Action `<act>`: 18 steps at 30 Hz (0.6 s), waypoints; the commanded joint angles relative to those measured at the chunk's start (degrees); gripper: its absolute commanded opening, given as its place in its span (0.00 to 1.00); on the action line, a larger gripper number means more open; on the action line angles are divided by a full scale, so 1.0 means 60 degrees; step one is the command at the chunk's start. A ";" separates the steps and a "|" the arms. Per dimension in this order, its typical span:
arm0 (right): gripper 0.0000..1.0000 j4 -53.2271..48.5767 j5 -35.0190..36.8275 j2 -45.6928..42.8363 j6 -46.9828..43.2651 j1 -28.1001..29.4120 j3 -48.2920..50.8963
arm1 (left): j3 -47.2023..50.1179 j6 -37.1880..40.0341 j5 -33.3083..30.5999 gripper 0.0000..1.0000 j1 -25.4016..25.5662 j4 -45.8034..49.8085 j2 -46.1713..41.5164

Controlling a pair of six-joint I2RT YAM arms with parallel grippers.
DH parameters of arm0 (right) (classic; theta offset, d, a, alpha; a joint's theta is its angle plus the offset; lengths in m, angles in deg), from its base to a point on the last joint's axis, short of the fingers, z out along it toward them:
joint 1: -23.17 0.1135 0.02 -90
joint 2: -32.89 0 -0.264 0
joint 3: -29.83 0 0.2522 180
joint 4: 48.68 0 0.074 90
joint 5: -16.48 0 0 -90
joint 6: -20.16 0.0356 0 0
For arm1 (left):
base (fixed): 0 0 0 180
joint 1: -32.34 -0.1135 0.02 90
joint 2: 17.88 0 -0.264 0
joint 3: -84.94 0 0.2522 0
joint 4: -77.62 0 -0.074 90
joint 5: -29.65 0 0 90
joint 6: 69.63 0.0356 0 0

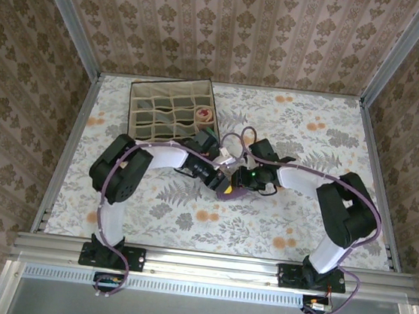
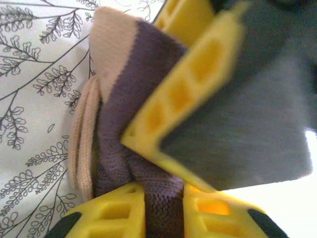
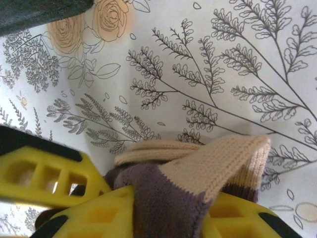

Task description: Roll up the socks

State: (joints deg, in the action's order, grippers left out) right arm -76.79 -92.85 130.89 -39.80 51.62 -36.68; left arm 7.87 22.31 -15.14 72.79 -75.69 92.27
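— Where's the purple sock (image 2: 129,94)?
— It's bunched over the flowered bench (image 3: 223,74), near its middle, with the tan toe sticking up between both arms.
— And the fingers?
— The left fingers (image 2: 114,215) pinch its purple body. The right fingers (image 3: 237,220) pinch it from the other side. A rolled peach sock (image 1: 205,115) sits in the fabric box (image 1: 153,116).

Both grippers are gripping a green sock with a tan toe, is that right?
Not quite: it is a purple sock, not a green one. The left wrist view shows it, tan toe and all, pinched in the left gripper, and the right wrist view shows the right gripper closed on the same sock.
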 commanded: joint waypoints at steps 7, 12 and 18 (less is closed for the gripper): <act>0.19 -0.1798 0.0616 0.1622 -0.0654 0.0172 -0.0011 | 0.1983 0.2347 -0.3428 0.32 0.0907 -0.1811 -0.2621; 0.19 -0.2007 0.0578 0.1797 -0.0751 0.0169 -0.0180 | 0.3512 0.3957 -0.5560 0.37 0.2048 -0.3334 -0.4354; 0.19 -0.2128 0.0516 0.1831 -0.0793 0.0174 -0.0307 | 0.3974 0.4651 -0.6945 0.47 0.2714 -0.4002 -0.4376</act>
State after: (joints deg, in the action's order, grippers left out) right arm -80.46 -95.43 135.94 -42.90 51.82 -42.08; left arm 30.76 45.61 -49.76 89.03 -95.75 65.03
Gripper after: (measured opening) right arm 0.195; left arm 0.458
